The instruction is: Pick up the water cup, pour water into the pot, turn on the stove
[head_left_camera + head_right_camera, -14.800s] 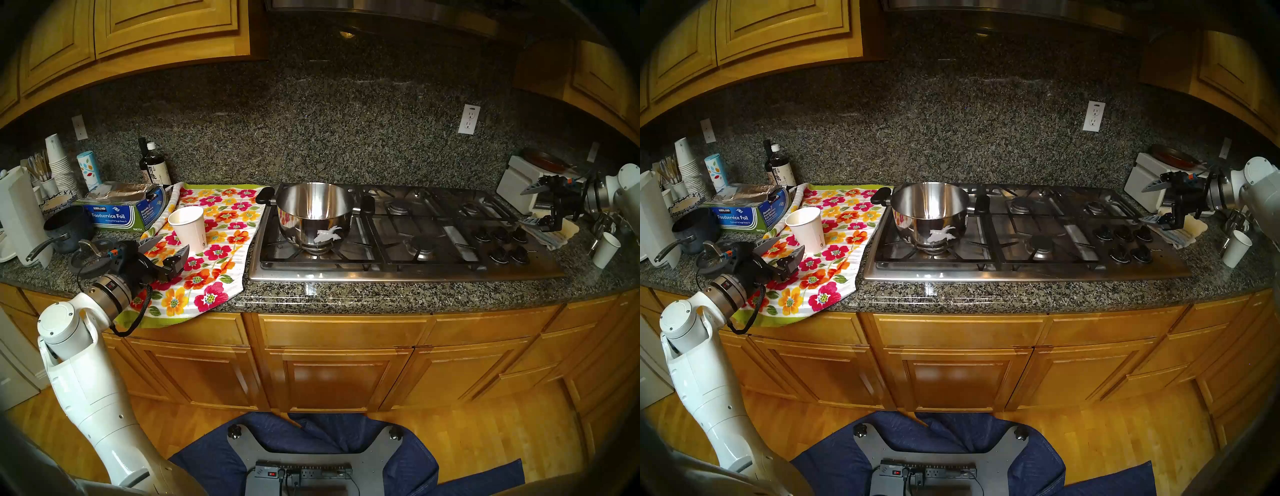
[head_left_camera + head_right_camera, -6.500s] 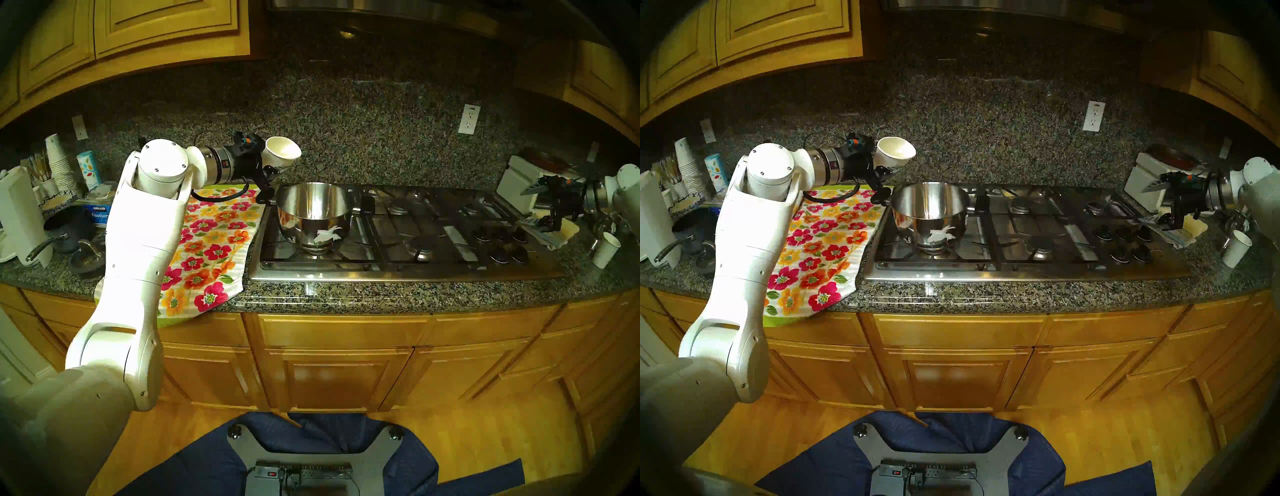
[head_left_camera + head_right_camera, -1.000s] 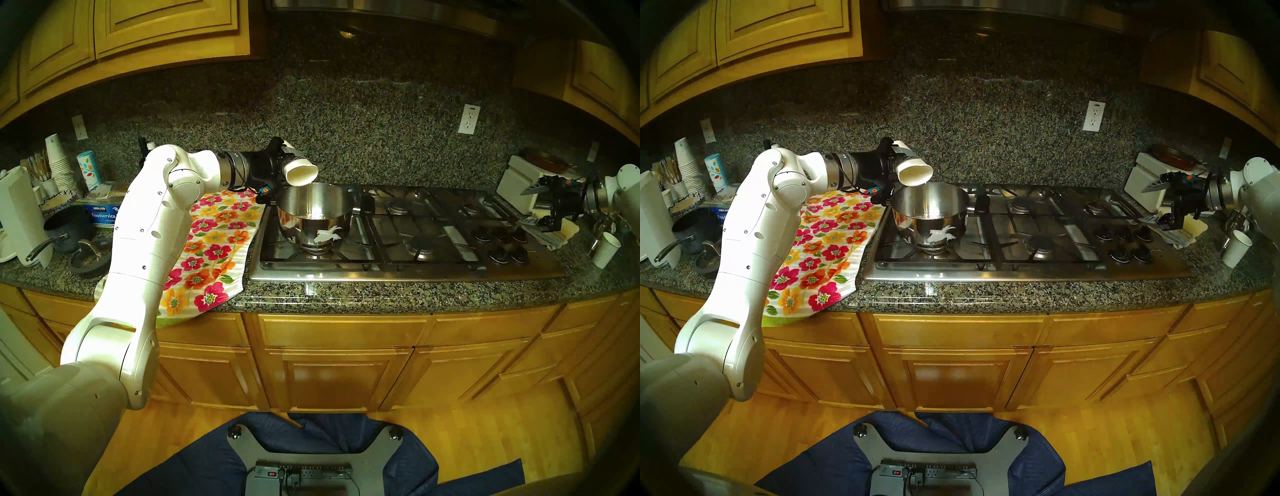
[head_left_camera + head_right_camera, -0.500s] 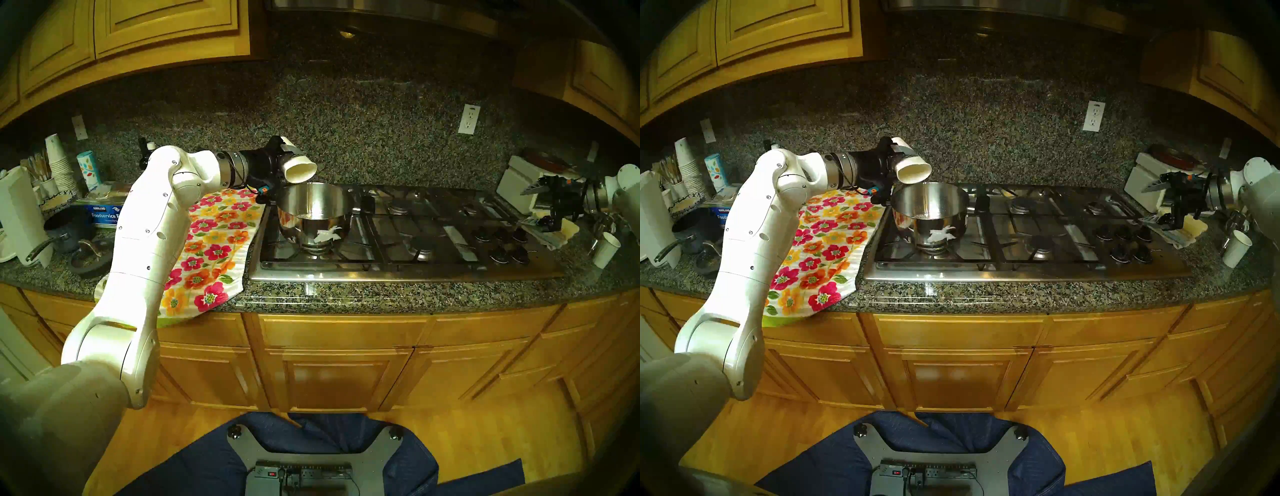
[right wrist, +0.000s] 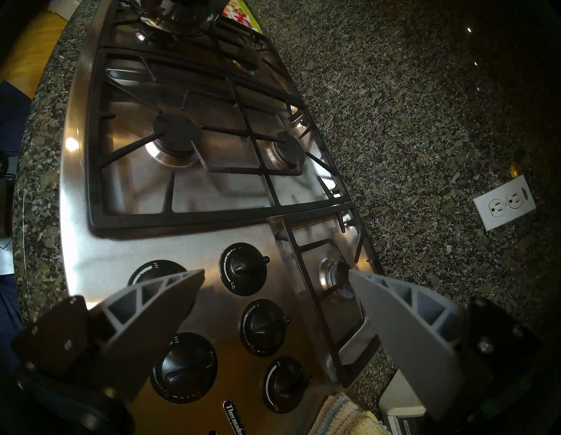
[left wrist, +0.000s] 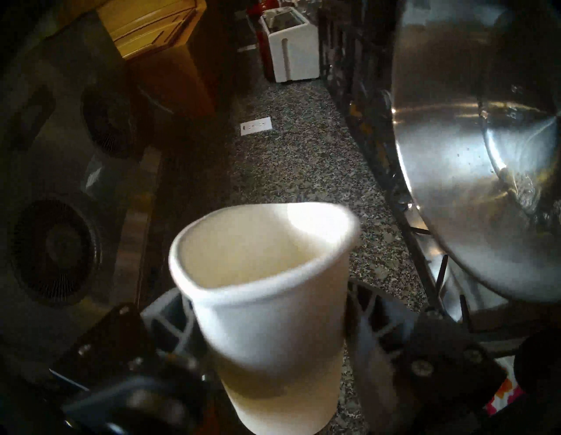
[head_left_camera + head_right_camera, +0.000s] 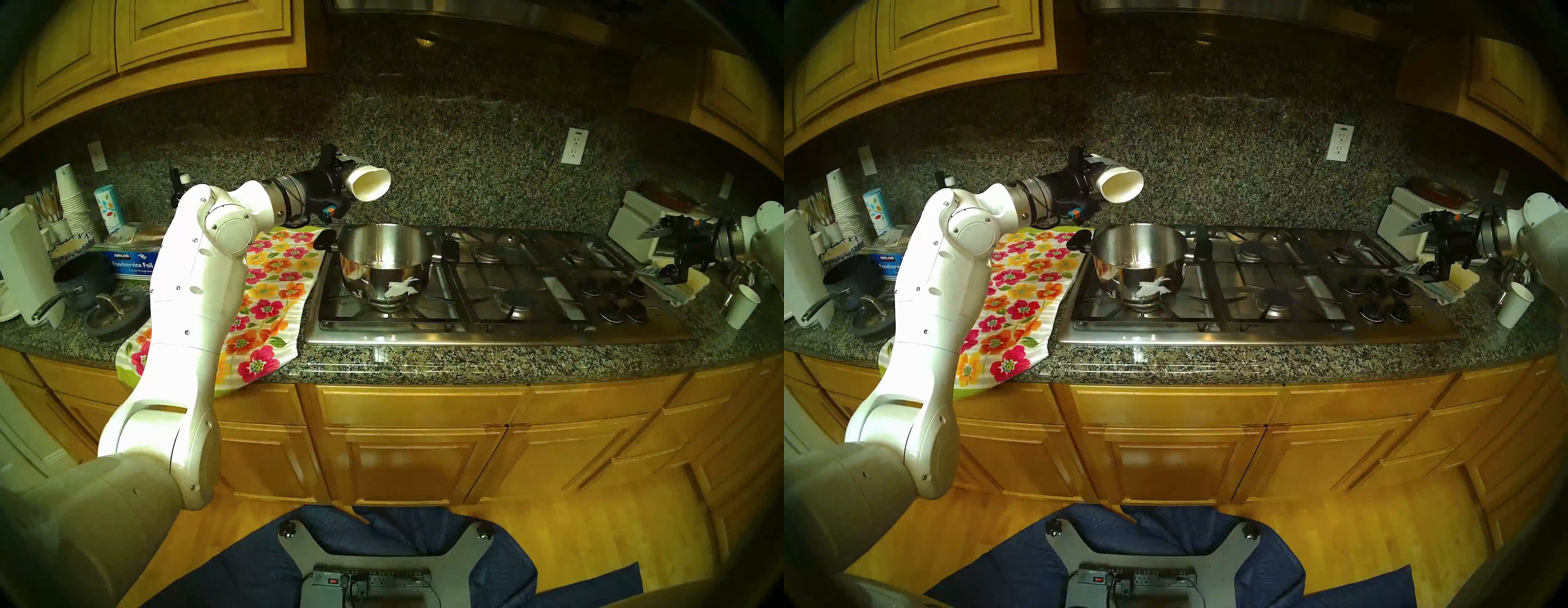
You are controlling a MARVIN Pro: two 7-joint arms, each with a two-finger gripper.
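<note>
Holding water cup (image 7: 368,183) abv pot (image 7: 384,254)

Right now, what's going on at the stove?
The left gripper is shut on the water cup, held on its side in the air above and left of the pot, mouth toward the pot. No stream is falling; water glints in the pot's bottom. The right gripper is open, poised above the stove's knobs, touching none. No flame shows.

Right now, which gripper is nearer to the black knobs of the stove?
Right. The right gripper hangs open above and to the right of the knobs. The left gripper is far away, beyond the pot, holding the cup.
</note>
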